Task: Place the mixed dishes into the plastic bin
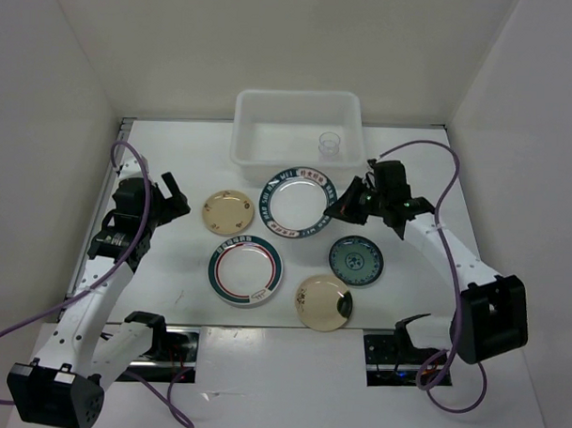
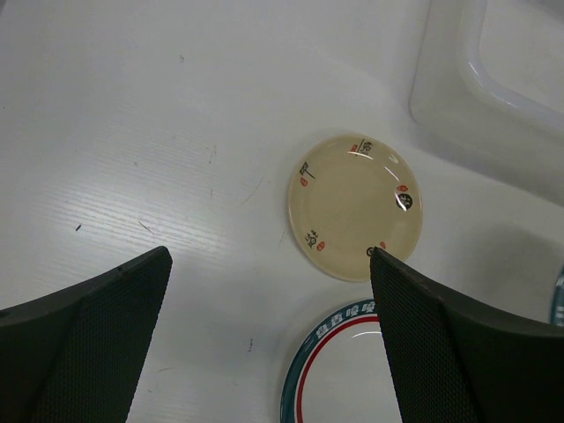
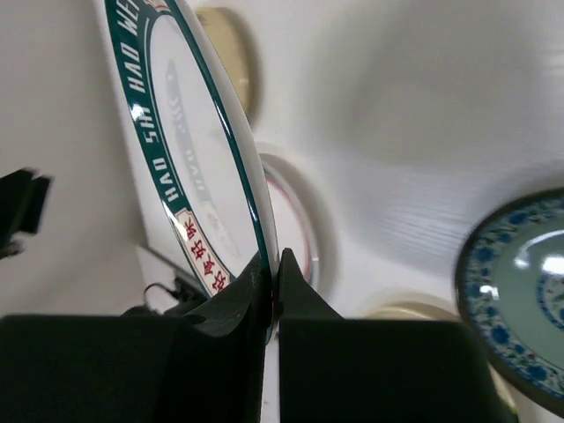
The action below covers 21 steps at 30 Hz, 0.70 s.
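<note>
Plastic bin (image 1: pixel 260 155) sits at the far side of the table (image 1: pixel 180 290). Just in front of it, the right gripper (image 3: pixel 271 284) pinches a green-rimmed plate (image 3: pixel 189 176) by its rim, jaws clamped tight. The left gripper (image 2: pixel 269 264) hovers spread wide, holding nothing, near a cream plate (image 2: pixel 354 205). One glass cup (image 1: pixel 329 143) stands inside the bin.

The green-rimmed plate (image 3: pixel 196 150) has white capital letters on its dark-green rim that read "HAO SHI HAO WE"; the letters further up are cut off. Lower on this rim are red Chinese characters, too blurred to read. The cream plate (image 2: pixel 355 204) has small red marks, not legible.
</note>
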{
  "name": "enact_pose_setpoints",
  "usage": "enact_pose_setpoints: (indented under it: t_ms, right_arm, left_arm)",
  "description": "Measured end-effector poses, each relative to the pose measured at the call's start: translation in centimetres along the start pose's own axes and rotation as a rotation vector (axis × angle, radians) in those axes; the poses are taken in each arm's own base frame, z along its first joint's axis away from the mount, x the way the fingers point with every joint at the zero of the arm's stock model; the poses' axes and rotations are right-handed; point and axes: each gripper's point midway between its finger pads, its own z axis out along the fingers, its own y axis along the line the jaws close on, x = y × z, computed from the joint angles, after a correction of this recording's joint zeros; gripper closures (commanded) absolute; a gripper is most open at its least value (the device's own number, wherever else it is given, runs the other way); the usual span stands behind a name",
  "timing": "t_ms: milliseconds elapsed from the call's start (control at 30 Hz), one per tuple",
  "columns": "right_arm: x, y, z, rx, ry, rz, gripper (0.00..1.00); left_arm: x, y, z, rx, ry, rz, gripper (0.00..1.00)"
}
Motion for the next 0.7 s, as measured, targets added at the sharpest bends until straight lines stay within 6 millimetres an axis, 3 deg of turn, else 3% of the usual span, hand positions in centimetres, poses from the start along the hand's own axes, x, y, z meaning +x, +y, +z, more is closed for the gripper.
enact_pose_setpoints:
  t_ms: [233,333,467,700]
  right_arm:
    - [-3.5,8.4,-4.1,-0.208,-0.027,-0.124,1.00]
    - [-6.3,11.1,-4.0,-0.261,-0.055,-0.158,1.00]
    - [-10.7,12.9,-1.1,-0.266,-0.109,-0.201,1.00]
    - [-17.1,11.3,6.1,-0.133,-0.190,-0.231,1.00]
  left_arm:
    - [-0.3,0.0,-0.3,0.005,-0.015,-0.004,0.00]
    - [-0.6,-0.1,-0.6,0.011,-0.025,-0.006,0.00]
    - [-0.8,-0.2,-0.9,0.017,-0.039,-0.011,0.00]
    - [-1.2,-0.3,-1.1,0.024,-0.053,-0.015,0.00]
